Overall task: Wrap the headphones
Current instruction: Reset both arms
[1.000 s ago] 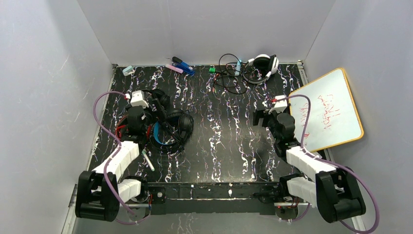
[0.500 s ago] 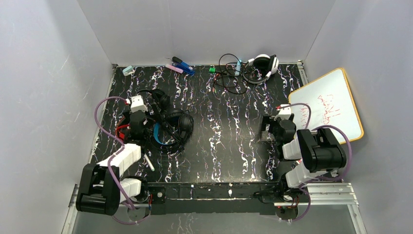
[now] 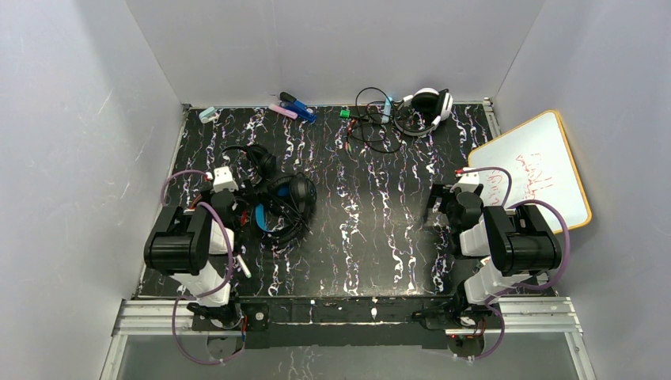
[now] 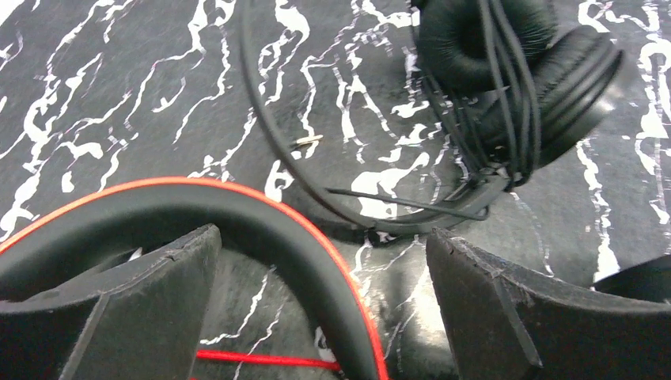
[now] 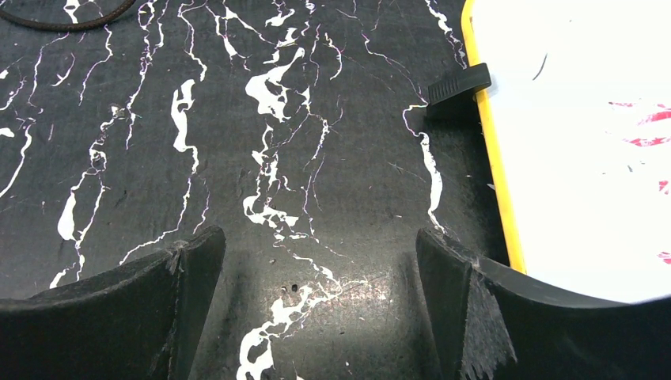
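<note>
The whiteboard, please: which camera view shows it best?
The top external view: nearly the whole whiteboard shows, frame and red writing. The right wrist view catches only one yellow-framed part; the left wrist view shows none.

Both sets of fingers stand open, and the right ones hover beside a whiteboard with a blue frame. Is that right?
No: the whiteboard has a yellow frame, not blue, as the right wrist view shows. The left fingers and right fingers are open, the right ones beside it.

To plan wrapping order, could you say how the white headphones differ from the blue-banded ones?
The white headphones lie at the far edge; the blue-banded headphones sit beside a red pair by the left gripper. Cups: white pair white, blue-banded pair black. Both are over-ear.
</note>
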Available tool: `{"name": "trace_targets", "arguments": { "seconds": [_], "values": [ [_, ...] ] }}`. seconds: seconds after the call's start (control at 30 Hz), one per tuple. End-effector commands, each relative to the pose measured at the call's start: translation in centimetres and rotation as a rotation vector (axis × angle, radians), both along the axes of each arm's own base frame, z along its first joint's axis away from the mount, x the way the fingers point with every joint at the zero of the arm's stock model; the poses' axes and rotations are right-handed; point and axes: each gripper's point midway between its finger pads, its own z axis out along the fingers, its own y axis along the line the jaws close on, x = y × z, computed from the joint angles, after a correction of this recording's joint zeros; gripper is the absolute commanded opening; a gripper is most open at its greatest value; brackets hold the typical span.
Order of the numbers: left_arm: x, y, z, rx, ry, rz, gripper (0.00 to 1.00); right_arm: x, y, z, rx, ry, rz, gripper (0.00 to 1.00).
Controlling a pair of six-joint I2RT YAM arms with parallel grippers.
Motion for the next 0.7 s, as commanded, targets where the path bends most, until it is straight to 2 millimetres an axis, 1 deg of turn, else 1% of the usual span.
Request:
{"name": "trace_targets", "arguments": {
  "seconds": [0.0, 0.23, 0.37, 0.67],
  "values": [
    [-0.22, -2.35, -0.72, 0.069, -0.01, -0.13, 0.98, 1.22, -0.33, 2.04, 0.006, -0.074, -0.02, 0.99],
    [-0.07, -2.38, -0.87, 0.078, 0.003, -0.125, 0.98, 1.22, -0.26, 2.04, 0.006, -0.074, -0.017, 0.99],
    [0.08, -2.87, -0.92, 0.081, 0.008, -0.155, 0.98, 1.22, -0.29, 2.03, 0.007, -0.074, -0.019, 0.99],
    [0.1, -2.86, -0.97, 0.082, 0.011, -0.154, 0.98, 1.22, -0.32, 2.03, 0.006, -0.074, -0.02, 0.99]
  ]
}}
